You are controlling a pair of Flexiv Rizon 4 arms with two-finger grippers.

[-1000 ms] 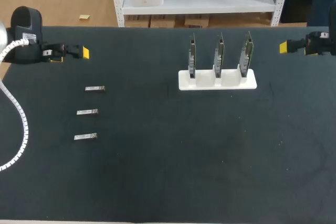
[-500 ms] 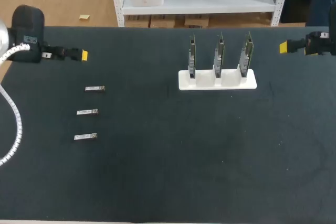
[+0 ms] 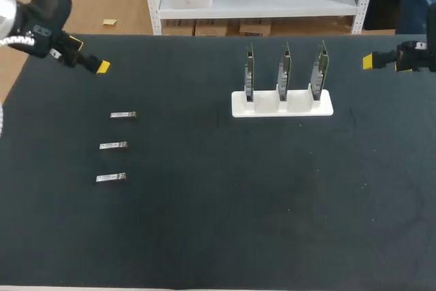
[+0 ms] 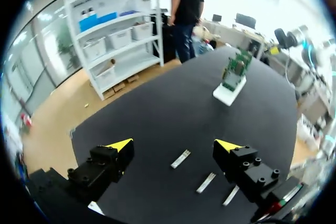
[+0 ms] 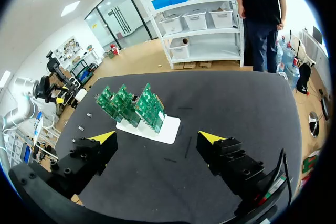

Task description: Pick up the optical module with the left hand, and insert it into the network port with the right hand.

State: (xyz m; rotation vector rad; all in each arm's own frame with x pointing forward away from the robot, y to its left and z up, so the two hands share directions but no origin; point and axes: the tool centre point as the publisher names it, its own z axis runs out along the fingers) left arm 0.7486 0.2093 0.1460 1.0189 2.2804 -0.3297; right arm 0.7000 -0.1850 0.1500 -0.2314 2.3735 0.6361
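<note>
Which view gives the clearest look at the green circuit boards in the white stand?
The right wrist view: the circuit boards show their green faces, upright in the white stand. The head view shows them edge-on, three thin strips; the left wrist view shows them far off and small.

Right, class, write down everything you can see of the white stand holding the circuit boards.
The white stand is a low, oblong block, plastic by its look, lying flat on the black table right of the middle. Three green circuit boards stand upright in it, side by side. Only the table and boards touch it.
</note>
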